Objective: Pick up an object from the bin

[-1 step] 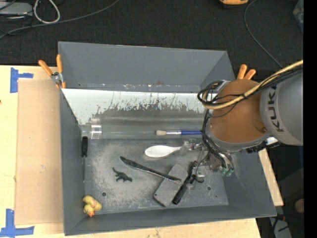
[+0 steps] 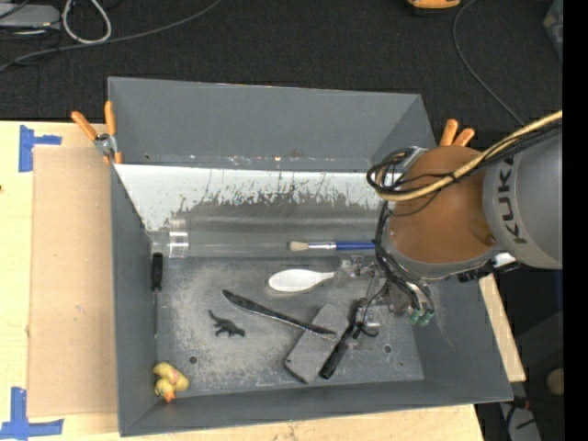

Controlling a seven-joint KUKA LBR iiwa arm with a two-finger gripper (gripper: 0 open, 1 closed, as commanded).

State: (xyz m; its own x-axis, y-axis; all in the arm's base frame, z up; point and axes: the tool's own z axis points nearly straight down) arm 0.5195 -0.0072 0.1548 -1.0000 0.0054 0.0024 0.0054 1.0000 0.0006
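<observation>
End effector (image 2: 366, 318): sat low over right-front part of grey bin (image 2: 276, 145), under orange wrist cover (image 2: 436, 211) w/ cables. Could not tell how far open, nor whether holding anything. Too dark there, against dark obj. below.

Found nearest to it a black pen-like stick (image 2: 336, 355). Lay slanted on bin floor, upper end reaching up to end effector, lower end pointing toward front wall. Touching or apart: could not tell. Ran along right edge of a flat grey block (image 2: 308, 345), seemingly partly on top of it.

Noted also a long thin black tool (image 2: 266, 310), knife-like, running from approx. bin centre to top of block. Saw white spoon (image 2: 296, 281) just behind this tool, handle pointing to view's right, near end effector. Behind spoon, a paintbrush w/ blue handle (image 2: 335, 245), lying at clear tube (image 2: 257, 239) along foot of back slope. Inside tube or in front of it: could not tell.

Further to view's left & well apart from end effector: small black lizard-like figure (image 2: 227, 325) on floor, small black obj. (image 2: 157, 272) at left wall, yellow rubber duck (image 2: 168, 381) in front-left corner.
</observation>
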